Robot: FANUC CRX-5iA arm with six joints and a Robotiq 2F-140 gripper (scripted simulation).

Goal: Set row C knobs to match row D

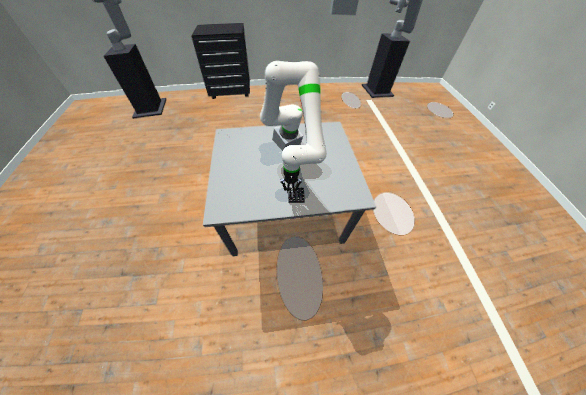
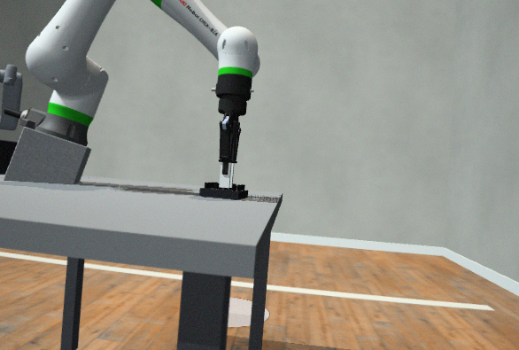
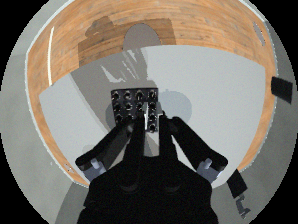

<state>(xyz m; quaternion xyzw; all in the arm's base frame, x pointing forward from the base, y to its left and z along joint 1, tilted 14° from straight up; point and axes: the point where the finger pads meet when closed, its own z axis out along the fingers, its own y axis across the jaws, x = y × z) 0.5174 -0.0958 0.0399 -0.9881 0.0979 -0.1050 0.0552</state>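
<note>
The black knob box [image 1: 296, 199] [image 2: 221, 194] [image 3: 121, 101] stands on the table [image 1: 240, 175] [image 2: 133, 213] [image 3: 220, 95]. It carries a four-by-four grid of small dark knobs. My gripper [image 1: 291, 189] [image 2: 226, 186] [image 3: 152, 107] points straight down, with its pale fingertips low at knob height over the box. The fingers stand a narrow gap apart, along the rightmost line of knobs in the wrist view, and do not visibly pinch a knob. Which knob lies between the tips, the printed names, the marks and most white lines are too small or hidden to read.
The arm's grey base block [image 1: 287, 137] [image 2: 49, 155] stands at the back of the table. The table's front edge [image 1: 295, 217] is close beyond the box. Neighbouring knobs lie close beside the fingers. A cabinet and two other arms stand far off by the wall.
</note>
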